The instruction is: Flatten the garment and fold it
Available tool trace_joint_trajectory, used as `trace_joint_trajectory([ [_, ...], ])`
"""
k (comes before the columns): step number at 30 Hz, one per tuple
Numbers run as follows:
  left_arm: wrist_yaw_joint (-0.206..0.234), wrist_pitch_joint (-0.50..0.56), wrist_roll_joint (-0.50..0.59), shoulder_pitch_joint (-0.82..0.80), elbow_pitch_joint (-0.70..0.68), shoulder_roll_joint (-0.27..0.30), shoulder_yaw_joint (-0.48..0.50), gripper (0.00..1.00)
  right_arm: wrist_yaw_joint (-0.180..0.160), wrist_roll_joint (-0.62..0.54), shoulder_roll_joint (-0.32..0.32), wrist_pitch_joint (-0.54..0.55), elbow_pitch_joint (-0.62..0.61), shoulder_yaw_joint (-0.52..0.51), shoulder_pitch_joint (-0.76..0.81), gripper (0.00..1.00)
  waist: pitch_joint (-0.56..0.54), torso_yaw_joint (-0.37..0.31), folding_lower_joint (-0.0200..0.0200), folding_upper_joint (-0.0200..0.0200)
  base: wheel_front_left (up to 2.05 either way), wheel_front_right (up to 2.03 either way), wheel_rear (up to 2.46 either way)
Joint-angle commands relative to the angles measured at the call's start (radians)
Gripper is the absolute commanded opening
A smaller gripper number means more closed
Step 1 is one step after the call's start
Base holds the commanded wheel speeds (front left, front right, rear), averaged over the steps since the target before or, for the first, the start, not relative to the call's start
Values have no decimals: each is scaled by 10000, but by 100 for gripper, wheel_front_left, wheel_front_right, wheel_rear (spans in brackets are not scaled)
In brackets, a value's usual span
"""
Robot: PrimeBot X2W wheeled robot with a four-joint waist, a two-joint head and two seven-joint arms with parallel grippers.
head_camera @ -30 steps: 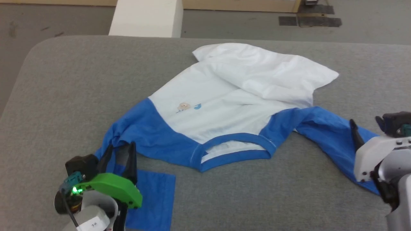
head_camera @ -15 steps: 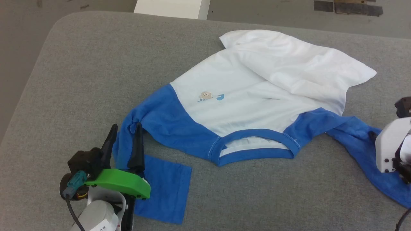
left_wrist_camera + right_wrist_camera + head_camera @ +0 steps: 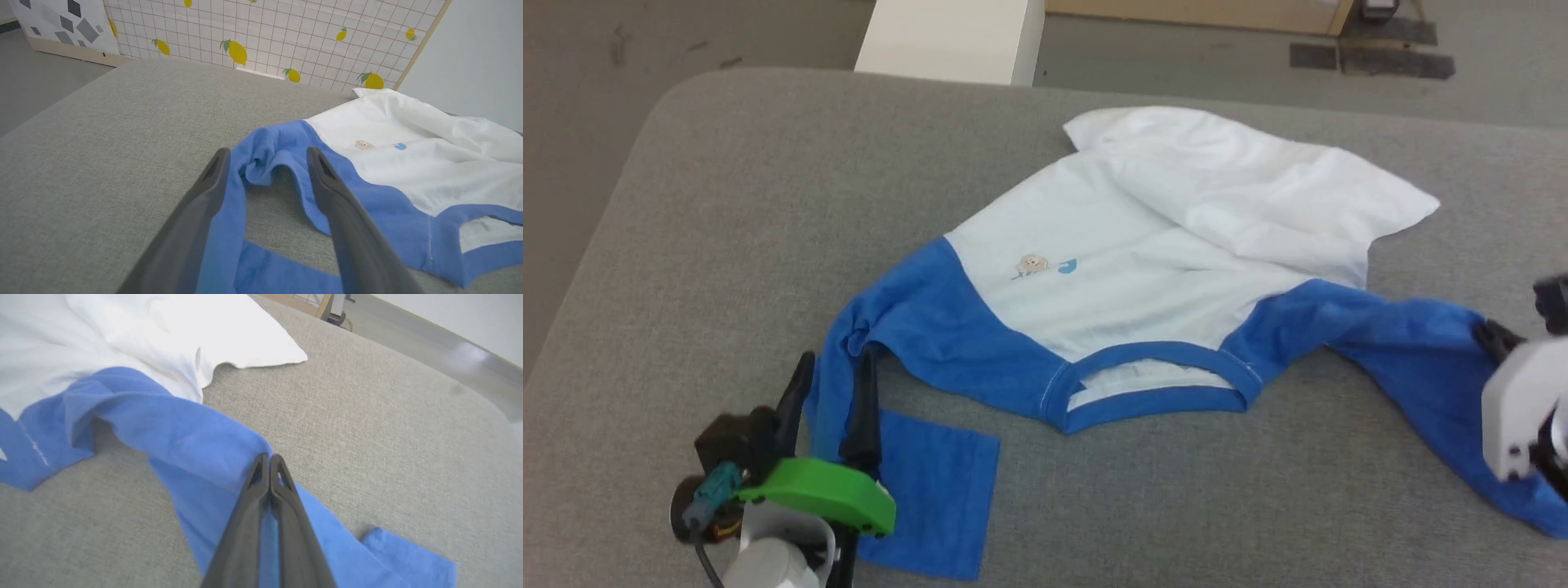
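Garment sleeve now stretches straighter from the clamped right claw.

You have bright, even light and soft shadows; wrist views bow at the edges; the floor shows glare.

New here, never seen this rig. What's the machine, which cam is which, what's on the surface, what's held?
A two-armed wheeled robot at a grey padded table. The overhead picture is from its head camera, looking down; the other two look along each arm's pincer fingers. A garment, white body with blue sleeves, lies crumpled on the table. The left pincer is open, its fingers either side of one blue sleeve. The right pincer is shut on the other sleeve.
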Motion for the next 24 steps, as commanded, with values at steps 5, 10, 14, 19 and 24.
trace_joint_trajectory([
  [5,-25,-45,68,581,67,9,351,100,-17,152,623,1059,-2755,-741,2752,0,-778,-676,0,0,0,0,0],
  [10,-15,64,28,884,-42,126,448,100,-17,100,1580,1933,-3816,-1133,4659,0,-945,-1195,0,0,0,0,0],
  [14,40,407,11,943,-355,225,366,100,-17,-99,2121,1790,-3414,-1158,5053,0,-932,-1446,0,0,0,0,0],
  [19,120,830,-29,1006,-671,352,297,100,-17,-510,2924,982,-2898,-1726,4931,100,-876,-1565,0,0,0,0,0],
  [24,192,915,-24,1062,-906,391,258,100,-17,-1117,3660,-880,-3286,-3064,4441,100,-831,-1506,0,0,0,0,0],
])
